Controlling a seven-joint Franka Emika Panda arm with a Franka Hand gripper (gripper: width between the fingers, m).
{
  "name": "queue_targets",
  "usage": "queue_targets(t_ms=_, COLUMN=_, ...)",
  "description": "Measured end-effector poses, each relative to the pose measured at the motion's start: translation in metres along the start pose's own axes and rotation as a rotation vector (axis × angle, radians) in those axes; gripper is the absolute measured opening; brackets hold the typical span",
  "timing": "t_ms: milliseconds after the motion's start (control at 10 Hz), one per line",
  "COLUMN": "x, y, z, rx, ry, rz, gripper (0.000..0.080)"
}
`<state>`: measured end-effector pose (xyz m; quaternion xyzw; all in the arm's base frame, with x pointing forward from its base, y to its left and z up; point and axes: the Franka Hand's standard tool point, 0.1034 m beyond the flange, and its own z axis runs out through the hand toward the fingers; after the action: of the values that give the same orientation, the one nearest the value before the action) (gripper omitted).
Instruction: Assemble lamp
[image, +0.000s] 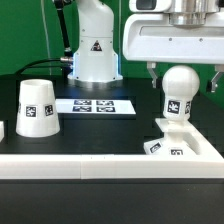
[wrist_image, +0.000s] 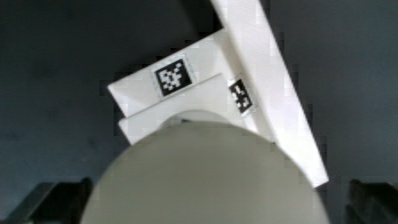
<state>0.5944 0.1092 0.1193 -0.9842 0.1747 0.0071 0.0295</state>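
The ball-shaped white bulb (image: 178, 93) stands upright on the flat square base (image: 183, 143) at the exterior view's right, close to the white front rail. My gripper (image: 182, 76) is open and hangs over the bulb. One finger (image: 152, 72) is on each side of the bulb's top, and neither touches it. In the wrist view the bulb (wrist_image: 199, 170) fills the middle between my dark fingers (wrist_image: 61, 202), with the tagged base (wrist_image: 187, 80) beyond it. My gripper (wrist_image: 214, 208) holds nothing. The tapered shade (image: 37, 107) stands mouth down at the exterior view's left.
The marker board (image: 95, 104) lies flat on the black table behind the middle. A white rail (image: 90, 166) runs along the front edge. The robot's white pedestal (image: 95, 45) stands at the back, in front of a green curtain.
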Motion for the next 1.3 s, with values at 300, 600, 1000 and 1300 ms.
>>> queue_targets(t_ms=300, x=0.0006, y=0.0019, z=0.0009, rx=-0.001, ry=-0.002, rz=-0.215, gripper=0.0699)
queue_targets(t_ms=600, x=0.0018, y=0.0006, z=0.0002, rx=-0.016, ry=0.008, rz=-0.498, gripper=0.0699)
queue_targets(t_ms=1000, x=0.0011, y=-0.0034, z=0.0022, rx=-0.023, ry=0.020, rz=-0.902, gripper=0.0699)
queue_targets(t_ms=1300, x=0.0025, y=-0.0041, z=0.0019, rx=-0.048, ry=0.017, rz=-1.204, gripper=0.0699)
